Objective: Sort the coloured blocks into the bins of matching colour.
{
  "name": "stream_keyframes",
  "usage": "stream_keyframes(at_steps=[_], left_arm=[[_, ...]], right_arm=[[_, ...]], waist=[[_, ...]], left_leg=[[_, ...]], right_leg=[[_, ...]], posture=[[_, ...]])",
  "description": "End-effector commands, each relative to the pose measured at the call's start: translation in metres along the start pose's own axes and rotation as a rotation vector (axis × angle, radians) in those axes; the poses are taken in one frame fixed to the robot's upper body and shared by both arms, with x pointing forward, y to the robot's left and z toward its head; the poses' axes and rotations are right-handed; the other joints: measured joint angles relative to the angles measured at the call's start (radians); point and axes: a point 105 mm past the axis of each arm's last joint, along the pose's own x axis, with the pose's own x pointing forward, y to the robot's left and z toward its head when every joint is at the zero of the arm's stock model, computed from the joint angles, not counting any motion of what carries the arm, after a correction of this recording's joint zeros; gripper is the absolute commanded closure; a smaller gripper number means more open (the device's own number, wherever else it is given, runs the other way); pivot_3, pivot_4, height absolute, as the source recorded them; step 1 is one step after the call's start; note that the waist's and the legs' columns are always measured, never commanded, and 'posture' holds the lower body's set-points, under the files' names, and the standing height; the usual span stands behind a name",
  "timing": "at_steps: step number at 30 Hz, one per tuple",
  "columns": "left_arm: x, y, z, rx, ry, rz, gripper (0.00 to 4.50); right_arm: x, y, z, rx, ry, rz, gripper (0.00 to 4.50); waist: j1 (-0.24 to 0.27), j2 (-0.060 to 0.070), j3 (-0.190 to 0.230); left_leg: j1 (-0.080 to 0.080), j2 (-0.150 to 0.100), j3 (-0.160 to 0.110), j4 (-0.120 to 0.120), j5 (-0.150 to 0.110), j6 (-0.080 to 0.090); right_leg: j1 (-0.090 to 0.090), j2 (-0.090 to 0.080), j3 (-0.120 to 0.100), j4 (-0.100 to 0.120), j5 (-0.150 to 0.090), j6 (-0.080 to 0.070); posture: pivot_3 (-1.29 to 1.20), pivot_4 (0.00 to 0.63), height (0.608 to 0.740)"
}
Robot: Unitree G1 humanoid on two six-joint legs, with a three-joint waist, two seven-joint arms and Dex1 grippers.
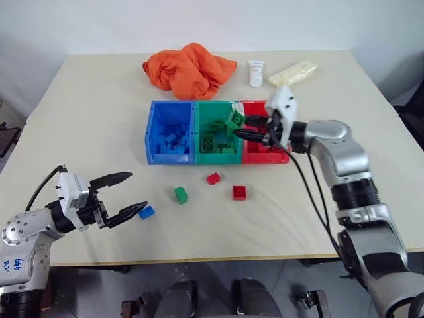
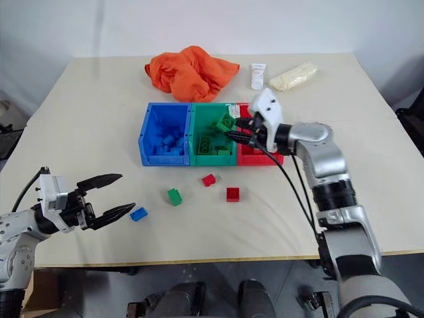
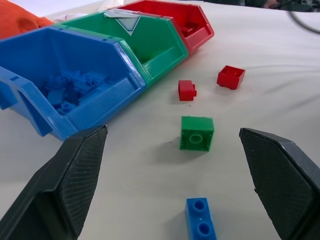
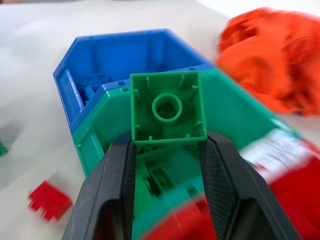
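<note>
Three joined bins (image 1: 173, 158) run blue, green, red on a cream worktop (image 1: 79, 119). Loose blocks: two red (image 1: 239, 192), one green (image 1: 181, 194), one blue (image 1: 146, 212). A crumpled cloth (image 1: 189, 69) is bright orange. Black fingers (image 4: 117, 170) clamp a green block (image 4: 168, 107).

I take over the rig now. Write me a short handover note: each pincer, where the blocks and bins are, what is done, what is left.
Right pincer: shut on a green block, held over the green bin.
Left pincer: open, empty, low over the table beside the blue block.
Bins: blue bin, green bin and red bin joined in a row, mid-table.
Done: blue blocks lie in the blue bin, green ones in the green bin.
Left: drop the held green block; then sort the loose blue block, a second green block and two red blocks, all on the table in front of the bins.
</note>
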Motion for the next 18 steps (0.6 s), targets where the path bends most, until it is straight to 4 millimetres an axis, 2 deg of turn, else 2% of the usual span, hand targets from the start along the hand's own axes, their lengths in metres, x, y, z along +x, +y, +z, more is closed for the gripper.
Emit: stream_keyframes(at_steps=[1, 4, 8, 14, 15, 18], left_arm=[[0.002, 0.003, 0.005, 0.027, -0.023, 0.010, 0.00], [0.004, 0.003, 0.005, 0.031, -0.028, 0.012, 0.00], [0.004, 0.004, 0.005, 0.032, -0.033, 0.014, 0.00], [0.007, 0.004, 0.003, 0.026, -0.041, -0.005, 0.00], [0.008, 0.005, 0.003, 0.025, -0.042, -0.010, 0.00], [0.010, 0.008, -0.001, 0.017, -0.034, -0.029, 0.00]], right_arm=[[0.013, -0.011, 0.010, -0.047, -0.032, -0.035, 2.33], [0.021, -0.016, 0.009, -0.068, -0.027, -0.058, 1.38], [0.018, -0.014, 0.016, -0.104, -0.054, -0.031, 0.03], [-0.002, -0.007, 0.030, -0.148, -0.110, 0.010, 0.03], [-0.010, -0.003, 0.031, -0.153, -0.117, 0.026, 0.03], [-0.050, 0.020, 0.019, -0.161, -0.090, 0.119, 0.03]], waist=[[-0.001, 0.000, 0.000], [-0.003, 0.000, 0.000], [-0.003, 0.000, 0.000], [-0.001, 0.000, 0.000], [-0.001, 0.000, 0.000], [0.011, 0.000, 0.000]], left_leg=[[0.000, 0.000, 0.000, 0.000, 0.000, 0.000], [0.000, 0.000, 0.000, 0.000, 0.000, 0.000], [0.000, 0.000, 0.000, 0.000, 0.000, 0.000], [0.000, 0.000, 0.000, 0.000, 0.000, 0.000], [0.000, 0.000, 0.000, 0.001, 0.000, 0.000], [0.000, 0.000, -0.002, 0.001, 0.000, -0.001]], right_leg=[[0.000, 0.000, 0.000, 0.000, 0.000, 0.000], [-0.001, 0.000, -0.001, 0.001, 0.000, 0.000], [-0.001, 0.000, 0.000, 0.002, 0.000, 0.000], [-0.001, 0.000, 0.000, 0.003, 0.000, 0.000], [-0.001, 0.000, 0.000, 0.003, 0.000, 0.000], [0.000, 0.000, -0.001, 0.002, 0.000, 0.000]], posture=[[0.00, 0.150, 0.740], [0.00, 0.150, 0.740], [0.00, 0.150, 0.740], [0.00, 0.150, 0.740], [0.00, 0.150, 0.740], [0.00, 0.150, 0.740]])
